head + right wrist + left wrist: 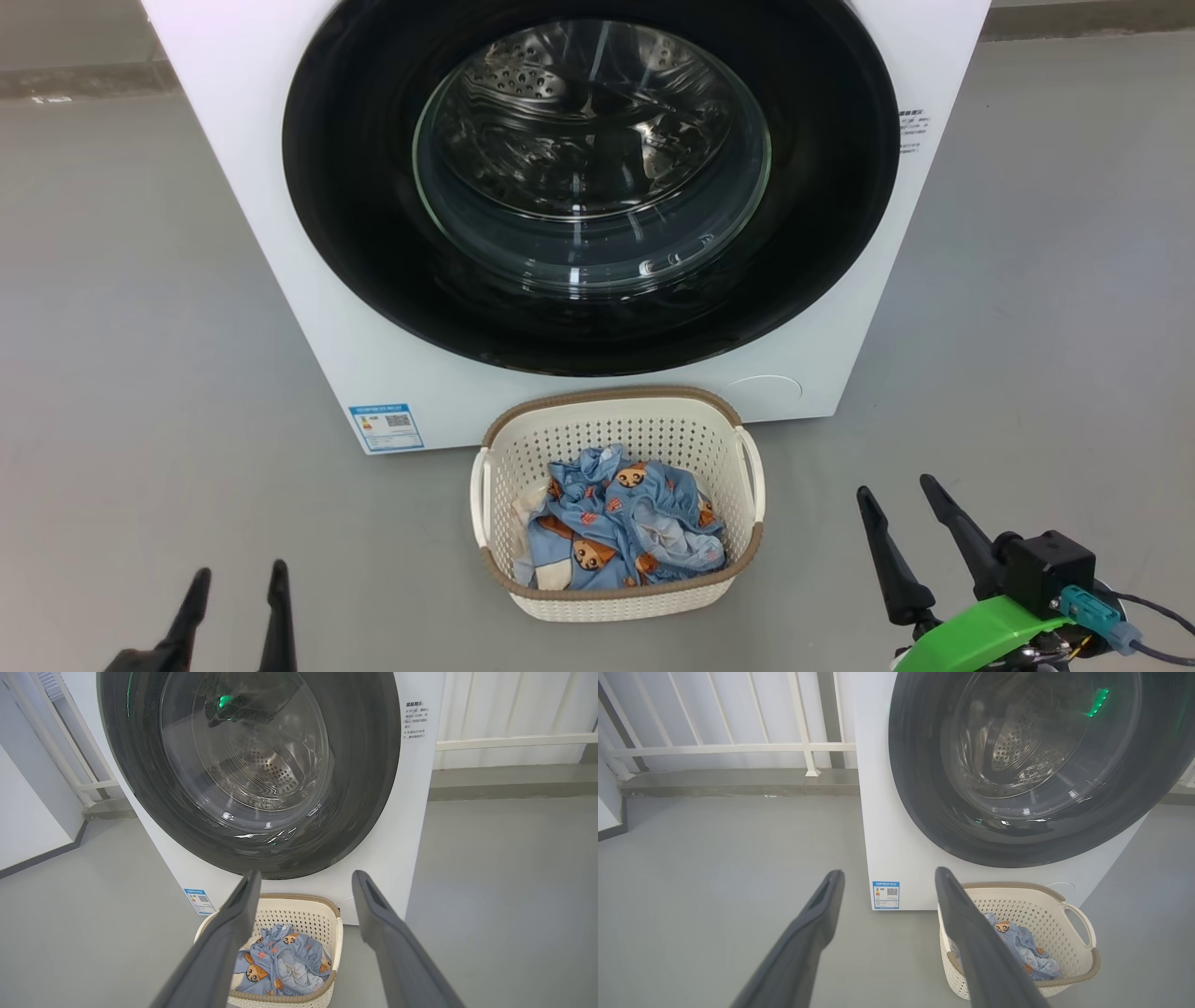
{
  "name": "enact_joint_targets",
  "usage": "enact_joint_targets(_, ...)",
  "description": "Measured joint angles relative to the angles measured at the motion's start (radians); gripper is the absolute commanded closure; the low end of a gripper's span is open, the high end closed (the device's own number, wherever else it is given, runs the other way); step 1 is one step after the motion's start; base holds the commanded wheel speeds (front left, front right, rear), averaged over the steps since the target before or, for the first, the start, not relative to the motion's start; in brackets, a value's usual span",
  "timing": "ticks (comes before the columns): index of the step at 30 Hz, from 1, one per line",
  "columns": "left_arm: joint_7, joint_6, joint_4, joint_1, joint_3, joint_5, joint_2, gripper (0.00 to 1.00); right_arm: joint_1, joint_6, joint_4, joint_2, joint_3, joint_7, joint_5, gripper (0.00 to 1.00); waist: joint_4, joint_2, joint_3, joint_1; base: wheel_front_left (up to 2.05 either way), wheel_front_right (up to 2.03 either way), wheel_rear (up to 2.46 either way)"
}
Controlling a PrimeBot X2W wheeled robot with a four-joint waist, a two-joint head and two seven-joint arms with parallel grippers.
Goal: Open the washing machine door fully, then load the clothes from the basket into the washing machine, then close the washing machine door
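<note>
Nearest the lens, the left gripper (239, 571) is recorded at the lower left of the head view, its base cut off by the bottom edge; the jaws are released, spread apart with nothing between them. The right gripper (894, 485) is noted at the lower right, jaws likewise released and empty, its green wrist part partly cropped. In the left wrist view one finger (971, 933) hides the basket's near-left side. The top of the washing machine (280, 233) is cut off in every view, and print on the blue label (386, 427) is too small to be read. The washing machine door (355, 187) is seen shut, flush with the white front, its glossy black rim unbroken; the perforated drum (579, 121) is made out through the glass, blurred by reflections. The basket (607, 394) stands on the floor (140, 373) just before the machine, below the door. The clothes (616, 523), blue with bear prints, are heaped inside. The grey floor is bare-looking; a white railing (738, 746) is seen behind.
</note>
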Motion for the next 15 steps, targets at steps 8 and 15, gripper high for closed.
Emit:
enact_joint_targets(8, -0.025, -0.001, -0.007, 0.014, 0.018, 0.081, -0.006, 0.00, 0.000, 0.000, 0.000, -0.003, 0.002, -0.023, -0.083, 0.00, 0.003, 0.0000, -0.001, 0.0000, 0.00, 0.00, 0.00)
enact_joint_targets(15, -0.029, -0.006, -0.008, 0.014, 0.036, 0.094, -0.011, 0.00, 0.000, 0.000, 0.000, -0.003, 0.001, -0.024, -0.104, 0.00, 0.006, 0.0000, -0.001, 0.0000, 0.00, 0.00, 0.00)
